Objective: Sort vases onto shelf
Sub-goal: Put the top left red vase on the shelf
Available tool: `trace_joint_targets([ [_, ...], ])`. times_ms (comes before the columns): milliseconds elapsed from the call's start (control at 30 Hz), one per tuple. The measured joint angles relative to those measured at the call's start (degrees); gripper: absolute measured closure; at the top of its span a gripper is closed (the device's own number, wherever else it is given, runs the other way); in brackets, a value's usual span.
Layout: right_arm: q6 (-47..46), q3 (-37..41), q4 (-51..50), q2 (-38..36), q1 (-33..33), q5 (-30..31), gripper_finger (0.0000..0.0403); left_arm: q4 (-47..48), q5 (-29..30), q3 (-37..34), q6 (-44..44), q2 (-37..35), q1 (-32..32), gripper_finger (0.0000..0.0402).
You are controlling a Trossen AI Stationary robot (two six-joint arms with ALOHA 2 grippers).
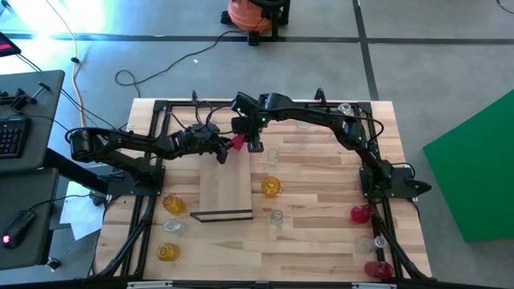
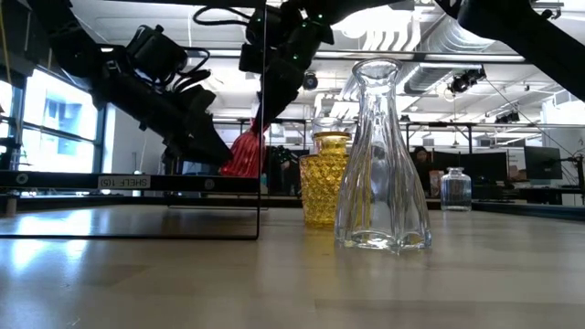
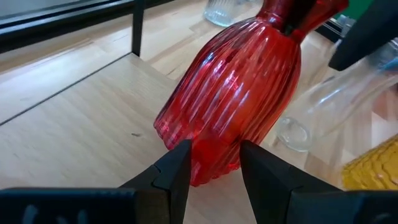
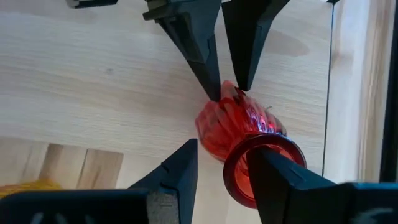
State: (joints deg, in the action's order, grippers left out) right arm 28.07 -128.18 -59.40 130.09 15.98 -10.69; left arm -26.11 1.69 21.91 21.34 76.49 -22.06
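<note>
Both claws grip one tilted red vase (image 4: 239, 134) above the shelf (image 1: 226, 191): left claw (image 3: 214, 163) closed on its base, right claw (image 4: 225, 165) on its neck.

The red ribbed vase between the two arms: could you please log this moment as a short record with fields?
object: red ribbed vase, tilted, off the board
left hand: fingers clamped on the vase's base
right hand: fingers either side of the vase's neck, at its rim
below: shelf, light wood, nothing standing on it
nearby: amber vase beside the shelf, clear vase near its dark edge
</note>
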Motion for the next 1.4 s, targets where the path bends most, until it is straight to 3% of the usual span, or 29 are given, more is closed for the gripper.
trace_joint_targets([
  [233,1.8,-0.8,0.7,-0.1,-0.6,3.0,0.0288,-0.3,-1.4,0.0,-0.5,0.0,-0.1,0.0275],
  [333,2.0,-1.3,-0.5,0.0,-0.3,0.4,0.0288,-0.3,-2.1,0.0,-0.5,0.0,0.0,0.0275],
  [733,0.9,-0.9,-0.8,-0.1,0.1,0.2,0.0288,-2.3,0.5,0.7,-1.4,-0.5,0.0,0.0275],
  [933,0.9,-0.7,-0.6,0.3,-0.6,-0.6,0.0288,1.3,-2.3,1.8,-3.0,0.9,-0.7,0.0275],
  [1400,0.9,-3.3,-1.4,0.5,-0.5,-1.4,0.0287,2.0,-2.5,1.8,-0.6,3.9,-0.8,0.0275],
])
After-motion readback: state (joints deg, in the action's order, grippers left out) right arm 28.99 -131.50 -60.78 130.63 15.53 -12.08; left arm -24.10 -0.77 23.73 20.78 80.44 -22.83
